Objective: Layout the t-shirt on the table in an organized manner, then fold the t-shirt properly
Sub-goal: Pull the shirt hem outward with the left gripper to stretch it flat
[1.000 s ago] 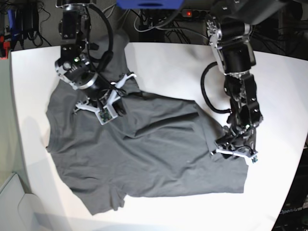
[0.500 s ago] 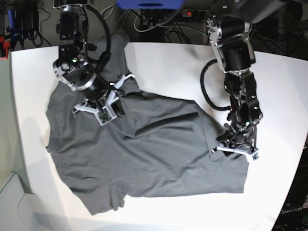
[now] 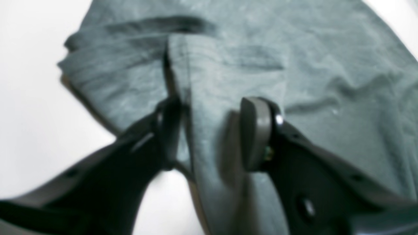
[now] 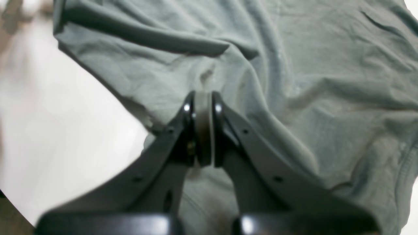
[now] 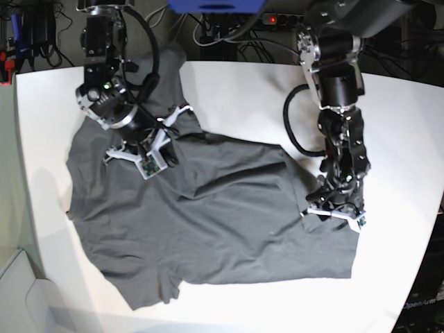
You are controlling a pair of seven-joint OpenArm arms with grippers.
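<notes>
Shirt (image 5: 208, 222) spread crumpled across middle of white counter (image 5: 250, 90), dark charcoal, hem edge nearest camera w/ a flipped-up corner at front left, long creases running diagonally through the body. Right-hand edge of fabric, base view: left tool (image 5: 331, 214) down on it, tips at the cloth border, arm reaching in from far right. Left wrist view, blurry: tool (image 3: 209, 133) w/ fingers (image 3: 256, 133) apart, a raised ridge of hemmed fabric standing between them; near-side finger touching the fold, other finger's contact unclear, so a real clamp can't be confirmed. Bare counter visible to left of that fold and below it. Further back, upper left of base view: right tool (image 5: 149, 149) held well above the shoulder area of the shirt, white bracket parts and dark cable loop above it. Right wrist view: tool (image 4: 203, 127) w/ tips pressed together, pads meeting flush, fabric bunched beneath them; pinched layer itself not clearly seen, so can't tell whether cloth is caught or just underneath. Thick rolled fold of fabric (image 4: 147, 36) running across beyond the tips, garment edge slanting down to left w/ white counter (image 4: 49, 130) beside it. Far part of shirt draped up toward back edge of counter between the two arm bases. Behind counter: dark cables, power strip w/ red light (image 5: 272, 19).
</notes>
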